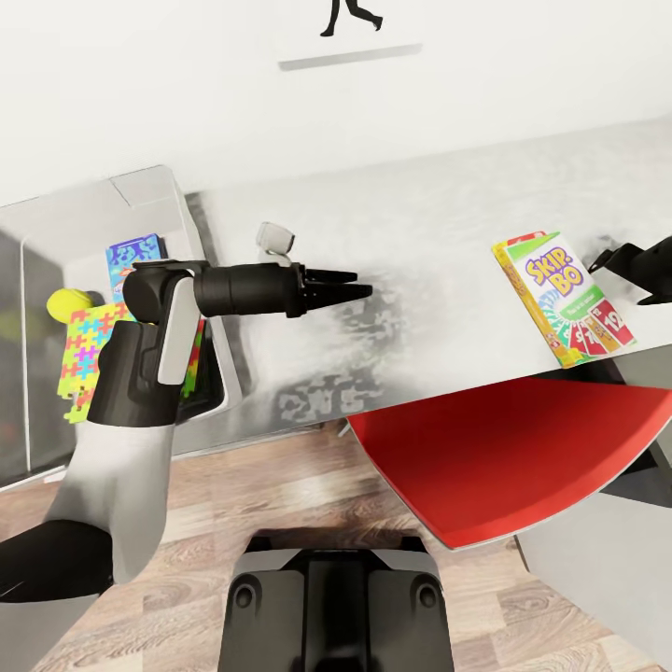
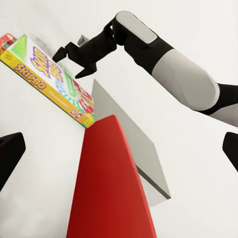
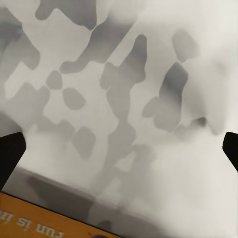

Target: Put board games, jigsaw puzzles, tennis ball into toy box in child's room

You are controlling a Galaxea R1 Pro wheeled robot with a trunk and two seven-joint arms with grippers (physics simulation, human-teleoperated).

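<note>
The toy box (image 1: pixel 149 191), a light grey bin, stands at the table's (image 1: pixel 420 205) left end. In it lie a blue board game (image 1: pixel 135 254), the yellow tennis ball (image 1: pixel 67 302) and a bright jigsaw puzzle (image 1: pixel 86 359), partly hidden by my left arm. My left gripper (image 1: pixel 362 285) (image 2: pixel 119 148) is open and empty, pointing right over the table beside the box. A Skip-Bo board game (image 1: pixel 565 299) (image 2: pixel 49 79) (image 3: pixel 39 218) lies flat near the right end. My right gripper (image 1: pixel 623 280) (image 2: pixel 67 67) (image 3: pixel 119 148) hovers open just right of it, empty.
A red chair seat (image 1: pixel 504 453) (image 2: pixel 109 183) is tucked under the table's front edge. A small white object (image 1: pixel 275 238) stands on the table behind my left gripper. White wall with a black silhouette picture (image 1: pixel 350 19) rises behind. Wood-plank floor (image 1: pixel 233 504) lies below.
</note>
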